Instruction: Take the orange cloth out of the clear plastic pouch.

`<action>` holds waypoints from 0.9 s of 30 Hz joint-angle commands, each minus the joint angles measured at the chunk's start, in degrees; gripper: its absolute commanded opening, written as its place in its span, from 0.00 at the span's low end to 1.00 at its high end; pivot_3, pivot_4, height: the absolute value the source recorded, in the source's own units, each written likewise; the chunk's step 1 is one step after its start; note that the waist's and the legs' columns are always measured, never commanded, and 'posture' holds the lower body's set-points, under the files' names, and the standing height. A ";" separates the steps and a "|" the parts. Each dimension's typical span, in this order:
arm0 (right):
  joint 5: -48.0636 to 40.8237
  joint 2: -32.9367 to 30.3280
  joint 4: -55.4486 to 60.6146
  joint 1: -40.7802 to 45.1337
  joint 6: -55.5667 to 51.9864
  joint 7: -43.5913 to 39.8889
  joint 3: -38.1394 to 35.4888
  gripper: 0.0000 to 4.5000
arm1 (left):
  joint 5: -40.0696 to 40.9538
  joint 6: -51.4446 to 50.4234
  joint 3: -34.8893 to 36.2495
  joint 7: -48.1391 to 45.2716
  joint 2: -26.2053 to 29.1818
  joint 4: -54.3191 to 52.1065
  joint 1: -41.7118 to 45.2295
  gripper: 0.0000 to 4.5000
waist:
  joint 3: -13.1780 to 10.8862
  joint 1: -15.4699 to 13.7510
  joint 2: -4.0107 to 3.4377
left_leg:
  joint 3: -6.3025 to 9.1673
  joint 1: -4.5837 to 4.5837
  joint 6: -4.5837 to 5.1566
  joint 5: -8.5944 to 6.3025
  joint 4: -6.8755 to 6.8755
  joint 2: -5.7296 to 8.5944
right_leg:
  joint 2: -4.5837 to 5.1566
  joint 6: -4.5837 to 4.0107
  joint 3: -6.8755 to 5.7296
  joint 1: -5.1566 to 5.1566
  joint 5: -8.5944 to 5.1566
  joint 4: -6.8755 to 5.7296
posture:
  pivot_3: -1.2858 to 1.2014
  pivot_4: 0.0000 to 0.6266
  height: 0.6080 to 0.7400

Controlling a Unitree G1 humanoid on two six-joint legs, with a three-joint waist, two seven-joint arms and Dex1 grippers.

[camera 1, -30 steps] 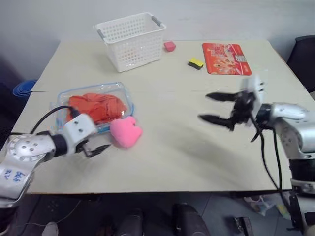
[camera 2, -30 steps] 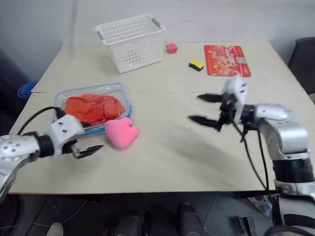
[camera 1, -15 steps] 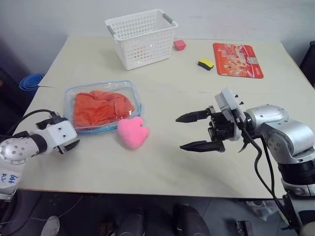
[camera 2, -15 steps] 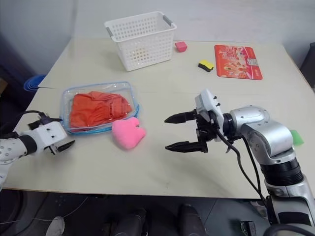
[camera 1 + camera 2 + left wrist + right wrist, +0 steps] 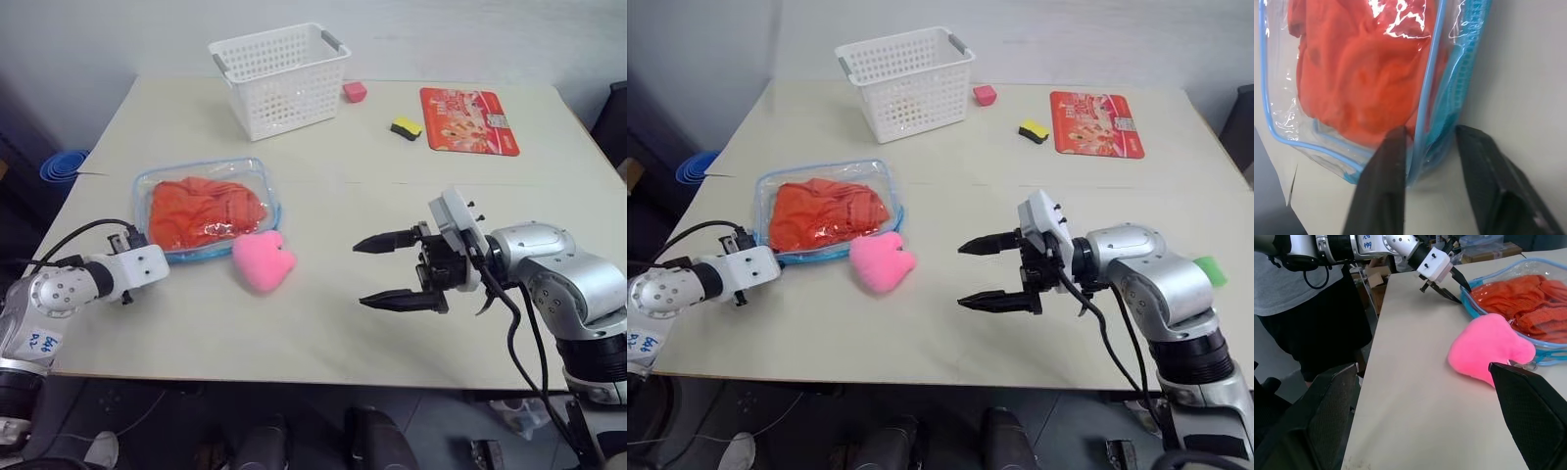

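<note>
The clear plastic pouch (image 5: 211,164), edged in light blue, lies flat on the table's left side. The wrinkled orange cloth (image 5: 201,211) is inside it. My left gripper (image 5: 1431,131) is at the pouch's near left corner. Its two black fingers are closing from either side on the blue rim (image 5: 1427,88), and the orange cloth (image 5: 1361,73) shows just beyond through the plastic. My right gripper (image 5: 361,273) hovers over the middle of the table, right of the pouch. It points left, open wide and holding nothing.
A pink heart-shaped sponge (image 5: 263,261) touches the pouch's near right corner, between the two grippers. At the back stand a white lattice basket (image 5: 279,73), a small pink block (image 5: 354,91), a yellow sponge (image 5: 405,127) and a red packet (image 5: 468,106).
My left gripper has moved forward to the pouch's corner and its fingers are closing on the rim. My right gripper has swung in toward the table's middle and stays open.
</note>
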State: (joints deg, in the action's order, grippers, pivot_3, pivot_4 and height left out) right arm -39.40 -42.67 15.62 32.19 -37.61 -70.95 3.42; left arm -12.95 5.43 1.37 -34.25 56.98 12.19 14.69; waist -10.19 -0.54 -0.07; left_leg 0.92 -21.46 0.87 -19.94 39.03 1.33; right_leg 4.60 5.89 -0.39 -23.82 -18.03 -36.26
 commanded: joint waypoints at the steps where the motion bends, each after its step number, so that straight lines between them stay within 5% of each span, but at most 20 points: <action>1: -0.94 -1.37 2.79 -0.63 0.31 0.70 -2.95 1.00 | -0.63 1.91 -0.12 0.34 -0.28 1.85 2.75 0.10 | 0.00 0.13 0.00 | 0.00 0.00 0.00 0.00 0.00 0.00 | 0.00 0.00 0.00 -0.02 0.00 -0.09 | 0.52 0.24 1.00; 3: -0.64 -1.52 2.68 -1.03 0.81 1.28 -3.56 1.00 | -0.88 2.51 -0.55 0.40 -0.82 2.28 3.98 0.01 | 0.00 0.07 0.00 | 0.01 -0.01 -0.01 0.00 0.00 0.00 | 0.00 0.00 -0.02 -0.03 0.00 -0.23 | 0.52 0.24 1.00; 14: 3.53 -4.49 -3.11 -2.28 1.91 6.43 -8.01 1.00 | 2.62 10.96 -1.33 -3.55 -3.63 -7.18 4.25 0.01 | 0.00 0.34 0.00 | 0.02 -0.03 0.00 0.00 0.01 0.02 | 0.00 0.00 -0.05 -0.03 0.00 -0.21 | 0.52 0.24 1.00; 22: 7.58 -9.04 -5.59 -7.71 5.22 8.24 -13.27 1.00 | 3.97 12.02 -7.14 -6.15 -12.45 -15.32 8.45 0.01 | 0.00 -0.15 0.01 | 0.00 -0.06 0.04 -0.02 0.07 0.04 | 0.00 0.01 -0.06 0.00 0.00 -0.18 | 0.52 0.24 1.00; 27: 9.01 -12.75 -6.88 -13.31 7.46 6.37 -16.75 1.00 | 0.82 14.42 -14.61 -7.73 -19.57 -10.39 16.10 0.01 | 0.01 -1.06 0.01 | -0.06 -0.06 0.05 0.00 0.14 0.06 | -0.06 0.03 -0.04 0.02 0.01 -0.22 | 0.52 0.24 1.00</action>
State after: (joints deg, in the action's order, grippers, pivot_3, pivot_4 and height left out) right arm -30.34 -54.05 8.22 19.16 -31.37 -63.69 -10.39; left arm -11.71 18.19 -12.03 -41.67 38.25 1.69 28.98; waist -10.18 -1.60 -0.06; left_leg 0.86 -21.51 0.94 -19.93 39.18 1.42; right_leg 4.55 5.93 -0.45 -23.80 -18.01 -36.50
